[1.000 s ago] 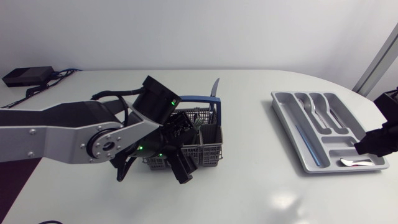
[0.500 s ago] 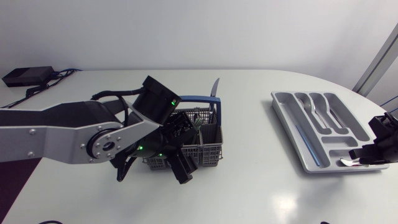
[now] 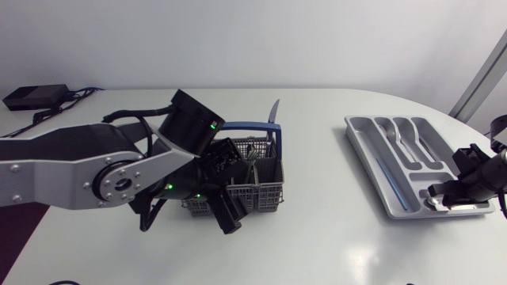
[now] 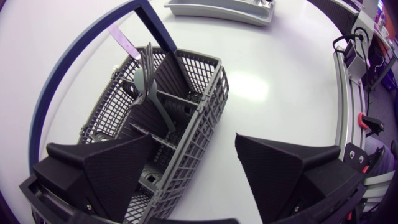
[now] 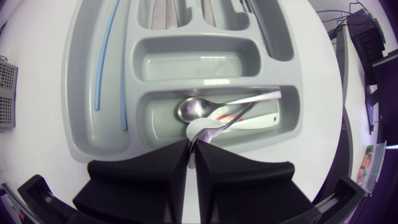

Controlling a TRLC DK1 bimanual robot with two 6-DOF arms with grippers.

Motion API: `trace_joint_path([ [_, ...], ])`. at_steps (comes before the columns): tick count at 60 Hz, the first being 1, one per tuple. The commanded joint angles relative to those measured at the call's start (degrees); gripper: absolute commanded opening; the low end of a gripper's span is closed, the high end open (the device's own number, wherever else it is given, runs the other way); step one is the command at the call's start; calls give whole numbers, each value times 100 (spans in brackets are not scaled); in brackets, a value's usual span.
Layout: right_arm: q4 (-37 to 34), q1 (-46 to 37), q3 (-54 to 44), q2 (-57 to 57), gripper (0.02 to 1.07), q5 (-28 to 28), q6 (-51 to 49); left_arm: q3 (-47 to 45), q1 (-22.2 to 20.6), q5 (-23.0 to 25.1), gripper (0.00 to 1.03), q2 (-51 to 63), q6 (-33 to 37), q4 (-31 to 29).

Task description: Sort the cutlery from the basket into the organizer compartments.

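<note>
No legible writing anywhere. The only print is on a white utensil with red marks [image 5: 261,119] in the organizer's [image 5: 99,81] end compartment, partly under cutlery and too small to read. Right pincer [image 5: 191,148] is clenched, fingertips pressed together at that compartment's near wall. It appears to pinch the bowl edge of a spoon [image 5: 204,129], whose handle slants away ahead of it over the white utensil. Second spoon [image 5: 194,109] lies flat just beyond, its handle running to the compartment's far end. Thin blue strip [image 5: 104,62] sits in the long side compartment. Left pincer [image 4: 196,149] is released, fingers wide. One finger [image 4: 99,168] is over or inside the grey mesh basket [image 4: 186,87], depth unclear, and the other is outside above bare desk, with the basket's side wall between them. Ahead of it a fork [image 4: 142,84] and a knife [image 4: 124,40] stand in the basket, under the blue hoop handle [image 4: 155,28]. Desk [image 3: 333,237] is white and glossy with a soft glare patch. Basket and organizer are well apart. Black box with cables [image 3: 32,96] sits at the far corner behind the left arm.
</note>
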Motion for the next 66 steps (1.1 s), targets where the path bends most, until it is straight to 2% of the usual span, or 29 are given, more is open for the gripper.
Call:
trace_joint_path([
  [1,101,205,165,261,23,-135,179,-104,55,35,92,-154,-91,-79],
  [3,101,231,174,261,23,-135,196,-112,63,35,92,-171,-91,-88],
  [7,66,337,227,270,30,-153,276,-130,72,35,92,-241,-91,-140],
  [12,-57,381,323,270,53,-223,319,-165,98,35,92,-303,-91,-176],
  [14,-101,381,367,252,59,-232,337,-174,107,35,92,-329,-91,-176],
  [26,-435,337,473,-100,76,-329,284,-218,134,27,92,-444,-91,-255],
  [33,-690,337,420,-644,82,-434,214,-235,265,27,92,-619,-74,-378],
  [51,-910,970,-11,-1980,82,-724,240,-525,450,27,92,-1129,-56,-545],
  [56,-971,1400,-195,-2376,85,-927,232,-648,573,35,93,-1270,-38,-580],
  [66,-769,2525,-477,-2886,85,-935,574,-982,854,44,94,-1604,-3,-615],
])
